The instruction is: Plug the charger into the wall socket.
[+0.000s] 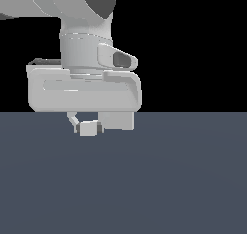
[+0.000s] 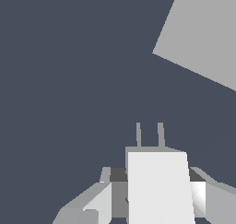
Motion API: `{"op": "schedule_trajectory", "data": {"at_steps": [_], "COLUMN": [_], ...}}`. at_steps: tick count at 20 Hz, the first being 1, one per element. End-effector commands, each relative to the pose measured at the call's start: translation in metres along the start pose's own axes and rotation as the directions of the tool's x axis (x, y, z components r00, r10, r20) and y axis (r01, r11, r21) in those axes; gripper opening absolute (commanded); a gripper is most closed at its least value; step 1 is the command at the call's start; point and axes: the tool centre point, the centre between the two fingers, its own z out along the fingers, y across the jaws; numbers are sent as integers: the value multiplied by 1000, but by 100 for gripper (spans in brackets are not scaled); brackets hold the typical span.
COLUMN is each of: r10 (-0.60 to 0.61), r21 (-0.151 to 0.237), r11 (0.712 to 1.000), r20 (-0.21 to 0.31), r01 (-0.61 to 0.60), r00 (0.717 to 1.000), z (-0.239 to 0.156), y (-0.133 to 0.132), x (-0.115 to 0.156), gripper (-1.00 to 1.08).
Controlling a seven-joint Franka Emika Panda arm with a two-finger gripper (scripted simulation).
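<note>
- In the exterior view you see the gripper (image 1: 89, 127) left of centre, hanging low over the dark floor (image 1: 144, 180) and clenched on the charger (image 1: 89, 128), which sits between the fingers, clear of the floor as far as you can judge
- The arm's wide hand body (image 1: 84, 88) fills the view above it; only the lower part of the socket's plate shows below the hand, just right of the fingers
- In the wrist view the charger (image 2: 159, 186) lies between the fingers (image 2: 99, 202), its two prongs (image 2: 149, 134) pointing away from the hand, a hold that suits pushing them forward into a socket
- The socket (image 2: 203, 34) stands well apart from the prongs and askew to them, so you likely need to turn and close in
- Its plate is cut off by the picture's edge, and you cannot find the holes or any centre mark
</note>
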Motion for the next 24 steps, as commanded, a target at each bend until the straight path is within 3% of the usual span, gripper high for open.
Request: {"op": "schedule_trajectory", "data": {"at_steps": [1,7,14,24], "r10": [60,196,338,451], "r21": [-14,-46,-81,-109], "r11": [998,979,938,886], "r20": [-1,-5,-12,-21], "r01": [-60,-196,-338,-450], "r00": [998,981,941,892], "z": [-4,-13,-22,-30], "y": [2,7,14,20], "x": [4,11,18,22], "gripper": [-100,-100,-100,-100]}}
